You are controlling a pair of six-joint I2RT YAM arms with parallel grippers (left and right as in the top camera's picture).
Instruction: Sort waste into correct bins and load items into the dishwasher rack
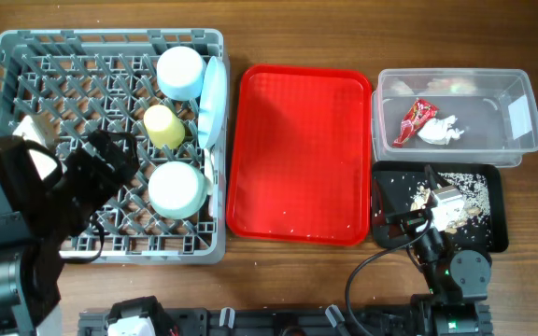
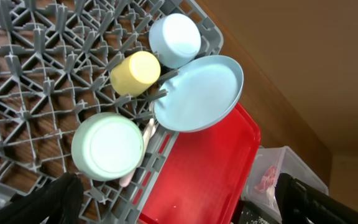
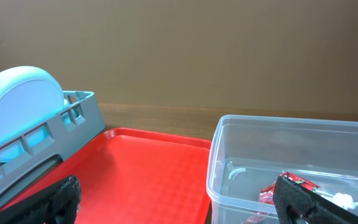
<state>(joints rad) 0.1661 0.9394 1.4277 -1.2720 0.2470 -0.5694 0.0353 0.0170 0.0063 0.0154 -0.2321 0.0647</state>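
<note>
Dishwasher rack [image 1: 110,39] sits under the left arm [image 1: 54,196], black tray [image 1: 499,233] under the right arm [image 1: 451,257]; both jaws gape empty.

In the rack [image 1: 7,56]: two bowls [image 1: 179,72], one cup [image 1: 163,126], one plate [image 1: 212,101]. Right of the rack: one red tray [image 1: 297,149], one tub [image 1: 521,86] holding one wrapper [image 1: 415,121] and one tissue [image 1: 442,131], and one black tray [image 1: 498,213] of many scattered scraps [image 1: 470,191].

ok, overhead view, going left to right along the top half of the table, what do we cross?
dishwasher rack → red tray → clear tub
</note>
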